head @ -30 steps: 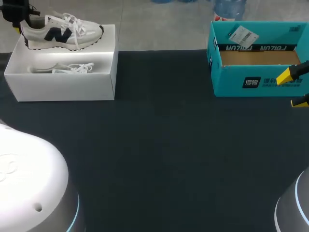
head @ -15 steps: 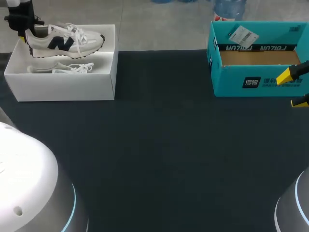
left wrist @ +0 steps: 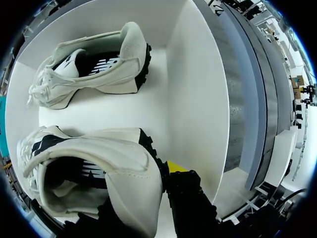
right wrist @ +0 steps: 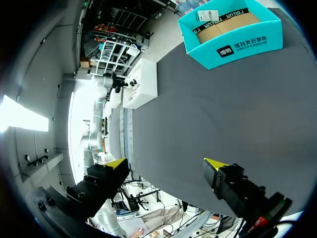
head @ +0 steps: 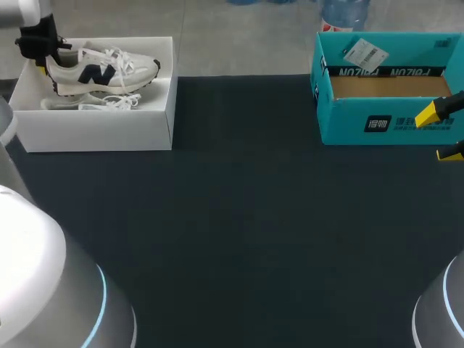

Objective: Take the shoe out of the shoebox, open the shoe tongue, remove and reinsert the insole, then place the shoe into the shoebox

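The shoe [head: 101, 69] has sunk lower over the white shoebox [head: 94, 130] at far left, its heel clamped by the left gripper [head: 45, 58]. The right gripper [head: 442, 133] hangs wide open and empty at far right. Judged final placing, not yet released. White sneaker, dark side mark, loose laces, insole inside.

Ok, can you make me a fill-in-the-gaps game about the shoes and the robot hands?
The left hand grips a white sneaker with a dark logo by its ____.
Another white sneaker lies inside the ____ cardboard shoebox.
The right hand has ____ fingers and holds nothing.
Missing words: heel; white; open.
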Robot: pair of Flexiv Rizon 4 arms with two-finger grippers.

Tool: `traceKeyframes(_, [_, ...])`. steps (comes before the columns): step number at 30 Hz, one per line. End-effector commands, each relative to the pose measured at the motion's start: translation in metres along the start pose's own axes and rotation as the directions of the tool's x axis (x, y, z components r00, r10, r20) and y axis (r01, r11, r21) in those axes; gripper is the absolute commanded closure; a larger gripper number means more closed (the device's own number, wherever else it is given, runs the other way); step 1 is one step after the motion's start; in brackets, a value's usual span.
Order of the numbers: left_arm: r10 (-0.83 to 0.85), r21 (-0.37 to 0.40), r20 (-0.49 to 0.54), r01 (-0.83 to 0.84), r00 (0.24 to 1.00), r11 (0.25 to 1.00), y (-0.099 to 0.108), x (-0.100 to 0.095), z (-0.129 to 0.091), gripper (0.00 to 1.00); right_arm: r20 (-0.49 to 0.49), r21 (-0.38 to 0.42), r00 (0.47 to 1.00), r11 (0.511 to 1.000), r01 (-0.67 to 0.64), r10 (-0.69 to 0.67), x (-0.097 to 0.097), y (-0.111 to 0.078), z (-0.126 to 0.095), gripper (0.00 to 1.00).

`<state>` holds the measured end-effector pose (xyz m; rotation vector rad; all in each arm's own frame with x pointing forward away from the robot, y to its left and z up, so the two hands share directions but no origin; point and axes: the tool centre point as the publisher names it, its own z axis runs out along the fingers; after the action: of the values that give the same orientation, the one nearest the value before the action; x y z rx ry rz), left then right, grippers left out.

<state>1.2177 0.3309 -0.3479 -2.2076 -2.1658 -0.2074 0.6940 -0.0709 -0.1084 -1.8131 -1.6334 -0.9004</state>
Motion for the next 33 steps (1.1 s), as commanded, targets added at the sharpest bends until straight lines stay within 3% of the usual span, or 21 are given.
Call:
traceKeyframes(1, [0.001,0.008,-0.01,-0.001,1.0,1.0,0.01,0.0,0.015,1.0,0.001,0.0,1.0,1.0,-0.001,0.001,0.0,0.0,0.0,0.0])
traceKeyframes(24, [-0.05,0.037,-0.065,0.052,0.997,0.998,0.013,0.0,0.06,1.0,0.001,0.0,1.0,1.0,-0.001,0.001,0.0,0.0,0.0,0.0])
traceKeyframes(25, [-0.049,0.037,-0.065,0.051,0.997,0.998,0.012,0.001,0.06,0.89,0.001,0.0,1.0,1.0,-0.001,0.001,0.0,0.0,0.0,0.0])
traceKeyframes(27, [-0.039,0.047,-0.052,0.042,0.998,0.998,0.009,0.002,0.053,0.0,0.001,0.0,1.0,1.0,-0.001,0.001,0.0,0.0,0.0,0.0])
traceKeyframes(33, [-0.031,0.048,0.004,0.031,1.0,0.998,0.002,0.001,0.028,0.0,0.001,0.0,1.0,1.0,-0.001,0.001,0.0,0.0,0.0,0.0])
